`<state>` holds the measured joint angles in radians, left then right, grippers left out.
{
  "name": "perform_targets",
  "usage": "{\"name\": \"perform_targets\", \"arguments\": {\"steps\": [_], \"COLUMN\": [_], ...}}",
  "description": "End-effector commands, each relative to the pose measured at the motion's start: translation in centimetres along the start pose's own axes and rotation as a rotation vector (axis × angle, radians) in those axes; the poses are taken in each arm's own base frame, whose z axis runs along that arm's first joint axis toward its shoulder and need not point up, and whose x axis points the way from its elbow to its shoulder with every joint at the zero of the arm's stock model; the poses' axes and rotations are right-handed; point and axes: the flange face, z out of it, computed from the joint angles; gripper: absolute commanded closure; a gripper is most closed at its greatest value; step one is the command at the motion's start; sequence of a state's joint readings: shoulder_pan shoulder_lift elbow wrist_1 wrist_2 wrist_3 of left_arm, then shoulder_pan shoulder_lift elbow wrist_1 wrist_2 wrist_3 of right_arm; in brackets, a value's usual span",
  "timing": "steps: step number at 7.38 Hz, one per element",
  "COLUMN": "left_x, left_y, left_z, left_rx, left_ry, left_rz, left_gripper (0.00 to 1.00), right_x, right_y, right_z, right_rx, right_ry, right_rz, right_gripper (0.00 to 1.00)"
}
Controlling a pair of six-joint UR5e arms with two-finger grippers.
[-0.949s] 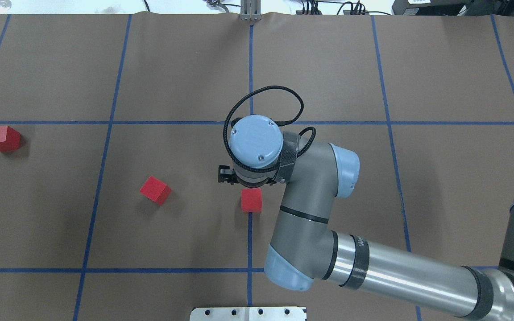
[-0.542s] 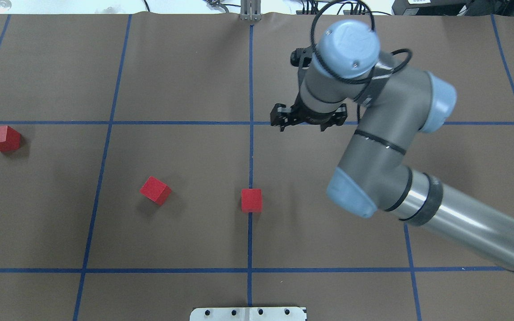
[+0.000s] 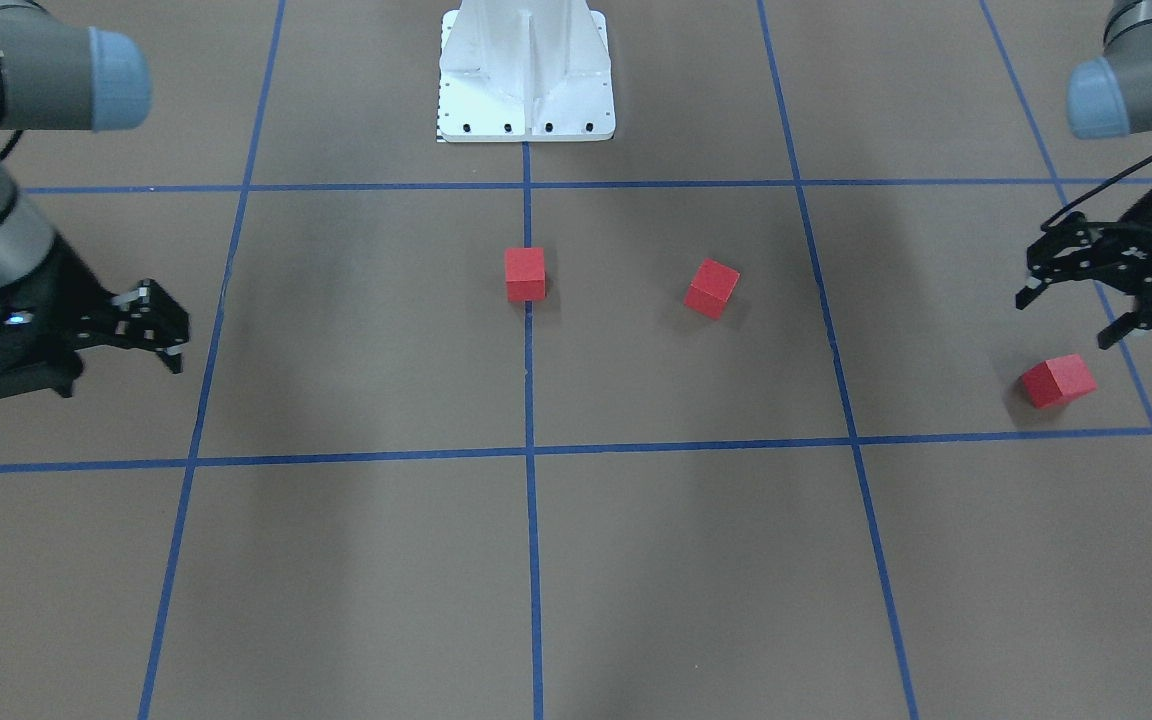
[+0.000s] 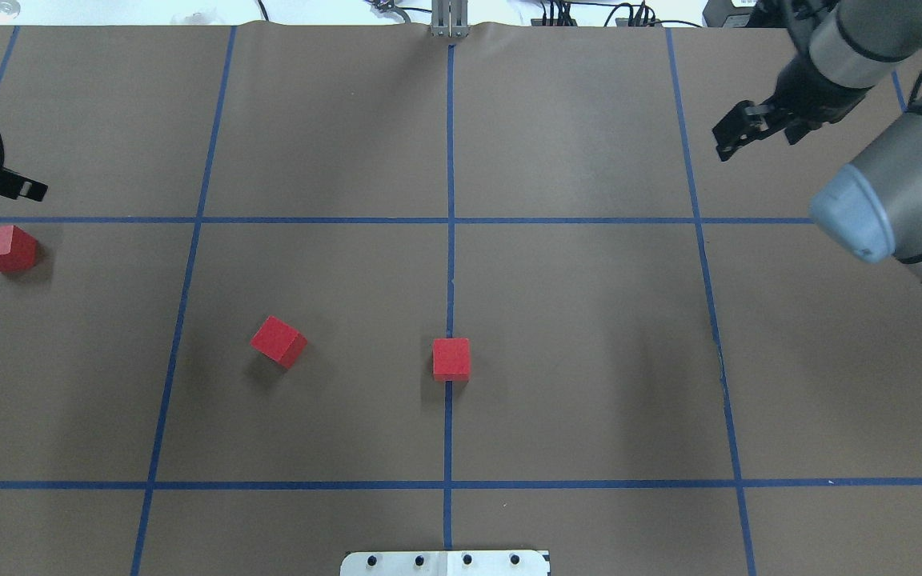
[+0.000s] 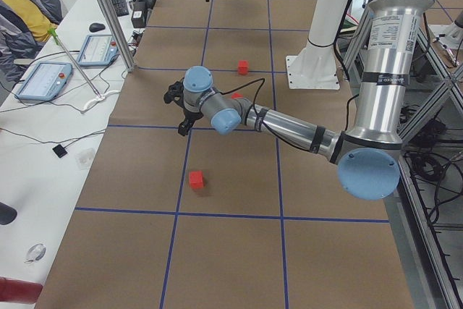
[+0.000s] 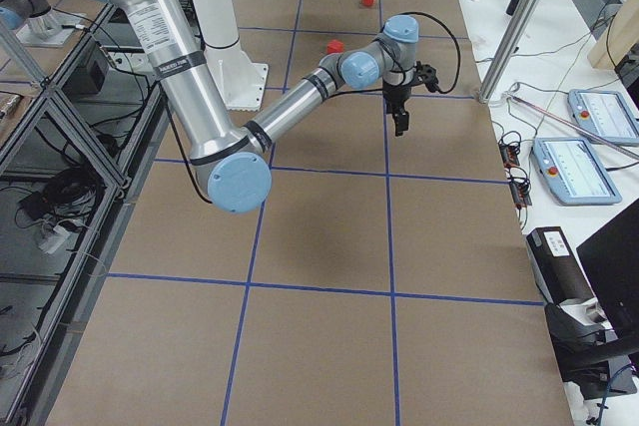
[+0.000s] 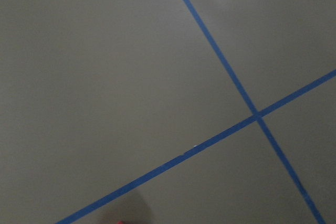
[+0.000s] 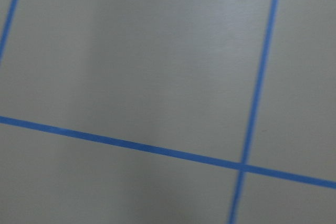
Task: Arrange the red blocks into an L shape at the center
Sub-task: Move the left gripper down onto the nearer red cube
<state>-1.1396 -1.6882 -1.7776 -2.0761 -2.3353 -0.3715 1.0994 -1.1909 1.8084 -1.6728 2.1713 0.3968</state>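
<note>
The brown table with its blue tape grid carries all three red blocks, each one apart from the others, so no L exists yet. The right arm is out at its own side of the table. Its gripper appears to be spread open with nothing in it, and every block is well away from it, across the table on the far side of its fingers. The left arm reaches out over its end of the table. Its gripper hangs raised, fingers wide apart and empty.

The outermost block lies on the table below that gripper and near it, not between the fingers (whether it sits squarely underneath cannot be told from these views). It is turned at an angle to the grid. The middle block, also skewed, lies well inward of the left gripper, towards the middle of the table. Furthest from that gripper, the third block sits square on the centre tape line.

The step in hand looks like the fetching of a second block for the shape, with the left gripper passing the outermost one. The next move probably calls for carrying on inward to the middle block, turning the wrist to match its skewed faces, lowering around it and closing. The block would then go flush against the one on the centre line.
</note>
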Motion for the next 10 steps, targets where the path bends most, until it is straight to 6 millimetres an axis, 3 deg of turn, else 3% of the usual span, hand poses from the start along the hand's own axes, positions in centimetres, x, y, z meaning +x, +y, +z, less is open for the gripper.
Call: {"name": "perform_targets", "arguments": {"steps": [1,2,3,4,9,10], "left_x": [10.6,14.6,18.6,21.7,25.0,26.9], "left_y": [-2.7,-2.4,-2.2,-1.1,2.1,1.0], "left_z": [5.5,8.2,10.7,12.6,16.6,16.8], "left_rx": [-0.034,-0.021,-0.015,-0.041,-0.206,-0.234], "left_ry": [0.088,0.055,0.047,0.065,-0.060,-0.081], "left_rz": [-0.014,-0.022,-0.030,-0.027,-0.037,-0.041], "left_gripper": [0.00,0.00,0.00,0.00,0.01,0.02], "right_x": [13.4,19.2,22.4,23.7,24.0,24.0], "right_y": [5.3,8.8,11.6,13.5,13.9,13.8], "right_z": [-0.5,-1.2,-1.0,-0.4,0.0,0.0], "right_rx": [-0.041,-0.050,-0.068,-0.078,-0.071,-0.071], "right_ry": [0.019,0.026,0.026,0.030,0.032,0.032], "right_rz": [-0.101,-0.053,-0.029,-0.036,-0.030,-0.032], "right_gripper": [0.01,0.01,0.01,0.01,0.01,0.01]}}
